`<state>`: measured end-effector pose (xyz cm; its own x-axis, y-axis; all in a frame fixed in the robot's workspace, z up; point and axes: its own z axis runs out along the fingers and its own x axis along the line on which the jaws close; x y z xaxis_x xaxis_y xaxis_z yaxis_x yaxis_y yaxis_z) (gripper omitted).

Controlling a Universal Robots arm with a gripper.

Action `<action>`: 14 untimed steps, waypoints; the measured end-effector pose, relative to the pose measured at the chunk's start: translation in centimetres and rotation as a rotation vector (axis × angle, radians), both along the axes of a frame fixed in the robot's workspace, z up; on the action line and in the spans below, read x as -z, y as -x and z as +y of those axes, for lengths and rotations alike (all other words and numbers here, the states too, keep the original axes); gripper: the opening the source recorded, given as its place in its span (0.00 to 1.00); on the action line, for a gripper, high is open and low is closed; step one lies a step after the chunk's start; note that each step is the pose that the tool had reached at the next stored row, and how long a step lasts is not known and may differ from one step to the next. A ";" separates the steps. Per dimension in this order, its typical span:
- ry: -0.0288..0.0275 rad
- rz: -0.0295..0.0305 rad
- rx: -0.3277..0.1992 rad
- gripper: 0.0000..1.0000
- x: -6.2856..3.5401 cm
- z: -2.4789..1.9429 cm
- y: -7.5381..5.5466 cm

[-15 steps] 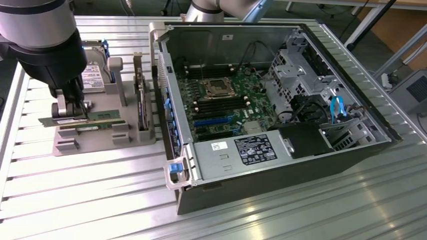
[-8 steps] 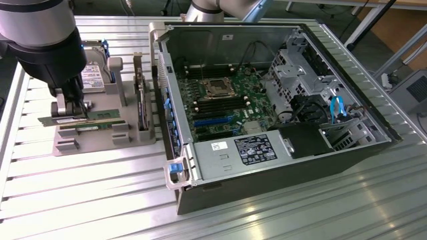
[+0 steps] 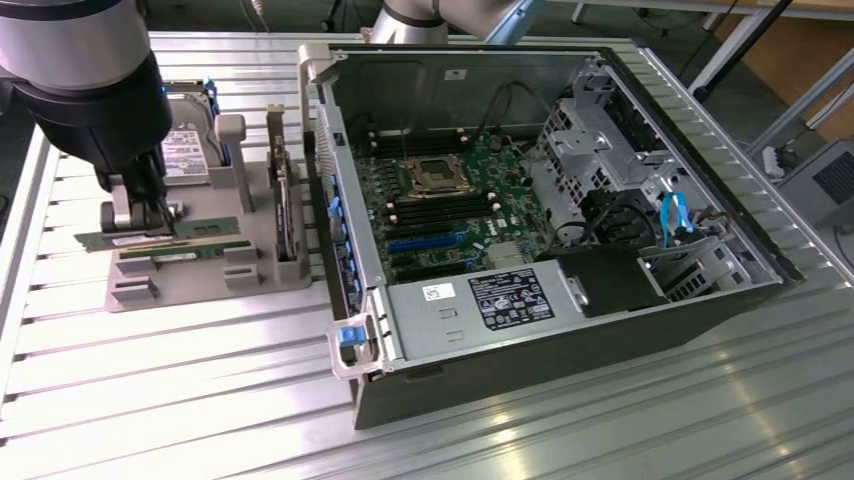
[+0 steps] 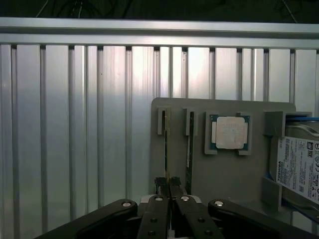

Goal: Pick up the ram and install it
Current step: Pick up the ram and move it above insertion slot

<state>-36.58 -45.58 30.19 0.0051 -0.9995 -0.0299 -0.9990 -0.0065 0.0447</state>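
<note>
Ram (image 4: 166, 149) tight in the closed hand (image 4: 168, 183)

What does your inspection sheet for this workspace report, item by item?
surface: slatted aluminium table.
job's things: the ram, held on edge above the grey holder; open computer case with motherboard.
clutter: hard drive, processor chip, expansion card, second memory stick.
grippers: gripper shut on the ram.
cables: blue cable and black cables inside the case.
surroundings: brown floor beyond the table.
</note>
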 end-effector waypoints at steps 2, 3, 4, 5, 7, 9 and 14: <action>0.0000 0.0000 0.000 0.12 -0.05 0.00 0.0; 0.0000 0.0000 0.000 0.12 -0.08 0.00 0.0; -0.0001 -0.0001 0.000 0.12 -0.10 0.00 0.0; 0.0000 0.0000 0.000 0.12 -0.12 0.00 0.0; -0.0001 0.0000 0.000 0.12 -0.17 0.00 0.0; 0.0000 0.0000 0.000 0.12 -0.23 0.00 0.0; -0.0001 0.0000 0.000 0.12 -0.41 0.00 0.0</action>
<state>-36.58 -45.58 30.60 0.0052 -0.9995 -0.0300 -0.9990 -0.0065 0.0447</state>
